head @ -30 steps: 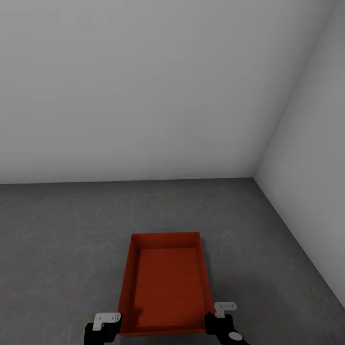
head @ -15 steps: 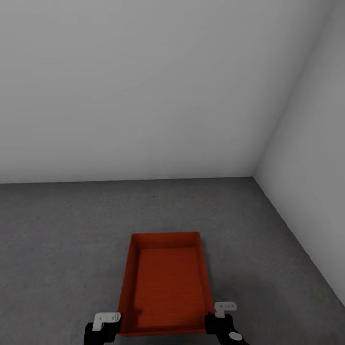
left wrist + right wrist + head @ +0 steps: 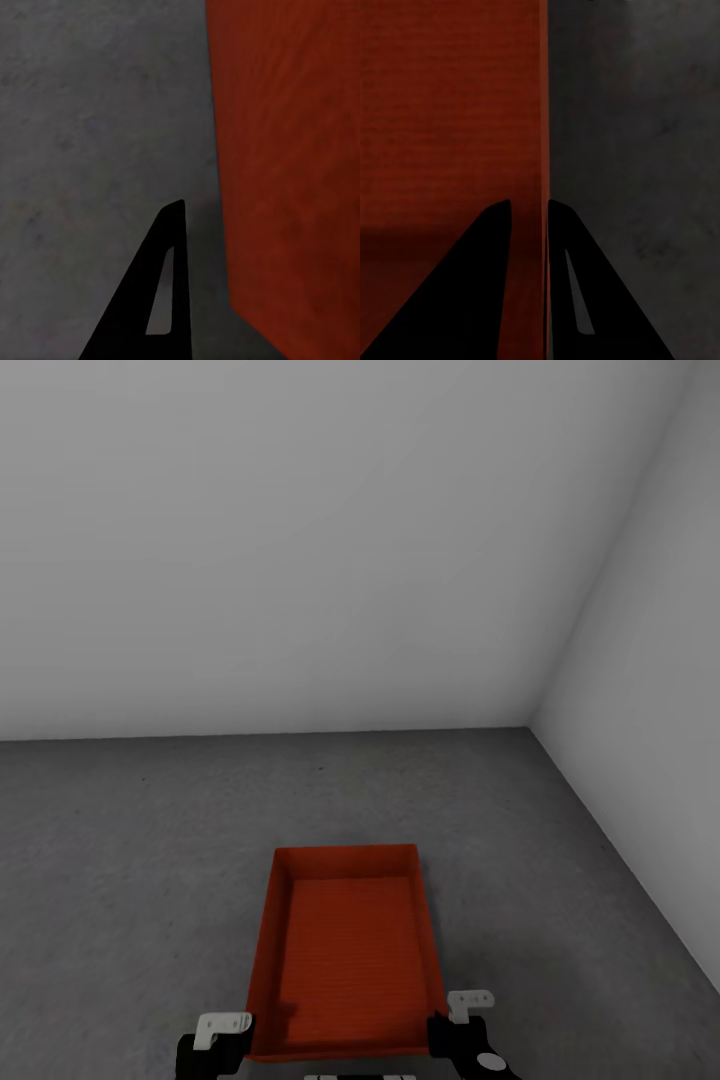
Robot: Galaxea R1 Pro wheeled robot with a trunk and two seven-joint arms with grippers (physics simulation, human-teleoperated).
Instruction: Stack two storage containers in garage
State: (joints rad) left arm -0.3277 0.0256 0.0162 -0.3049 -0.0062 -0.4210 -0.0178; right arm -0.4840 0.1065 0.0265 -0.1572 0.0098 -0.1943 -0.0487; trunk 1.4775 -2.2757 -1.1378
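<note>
Nothing among the task's things has shifted in the frame over the last second: the orange-red container sits at the same spot low in the head view, at about 6 o'clock, with the grey concrete floor around it and the pale garage walls meeting in a corner toward 2 o'clock. The one new detail is a thin pale strip at the very bottom edge, which suggests the head or trunk tipped a touch; the bin has moved along with the robot. By that reading the robot is still moving slowly in the garage with the first bin still held; whether its base rests on the concrete cannot be told. The right gripper has its two dark fingers either side of the bin's thin right wall, pinching it or very nearly so. The left gripper is at the bin's near left corner, at about 7 o'clock, but the left wrist view shows just one finger beside the red outer wall with a gap of floor between, so whether that hand grips anything cannot be told. Both arms are cut off by the frame's bottom edge, but the bin's near wall is wholly in view.
</note>
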